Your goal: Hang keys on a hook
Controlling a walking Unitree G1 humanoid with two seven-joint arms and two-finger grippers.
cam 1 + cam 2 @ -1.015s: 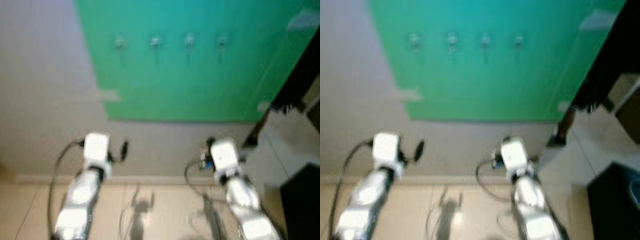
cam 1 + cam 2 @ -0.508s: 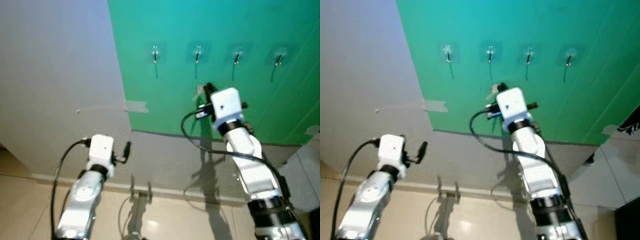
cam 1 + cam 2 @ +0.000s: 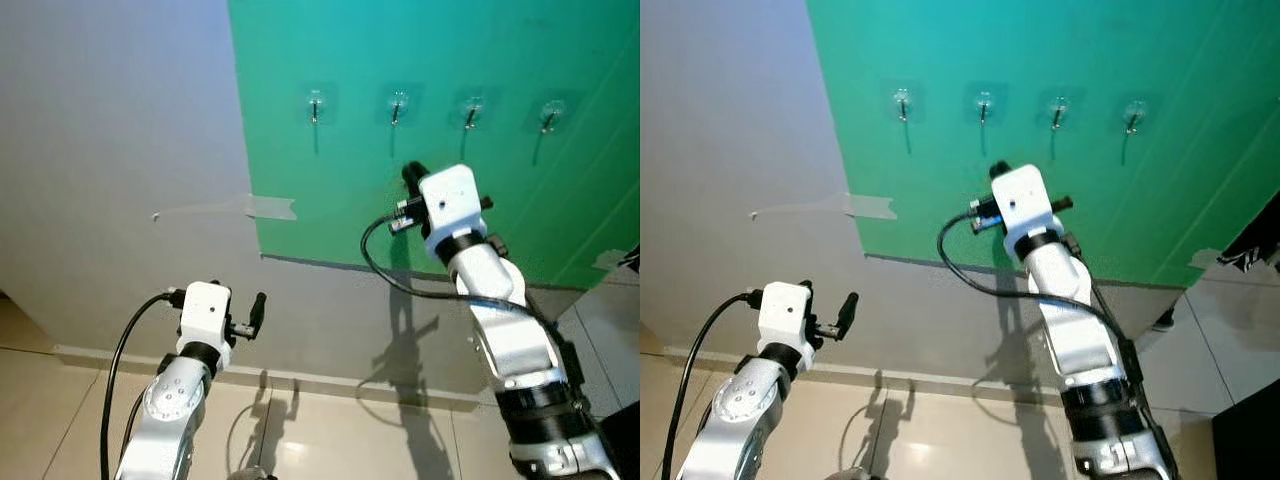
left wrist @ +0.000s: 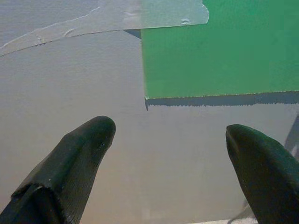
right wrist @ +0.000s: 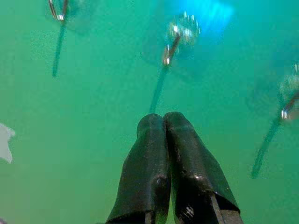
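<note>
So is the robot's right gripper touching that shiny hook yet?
Apart. In the right wrist view, green board shows between the right gripper and the hook above it.

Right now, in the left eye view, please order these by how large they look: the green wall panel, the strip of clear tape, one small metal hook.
1. Green wall panel, by far the largest.
2. Strip of clear tape at the panel's left edge.
3. Leftmost small metal hook, the smallest.
All lie on the same wall, so nearness hardly affects this order.

Open air lies between the raised right claw (image 5: 162, 122), its fingers pressed together, and the second hook (image 5: 174, 41) on the green board (image 3: 500, 120), with neighbouring hooks well apart either side.
</note>
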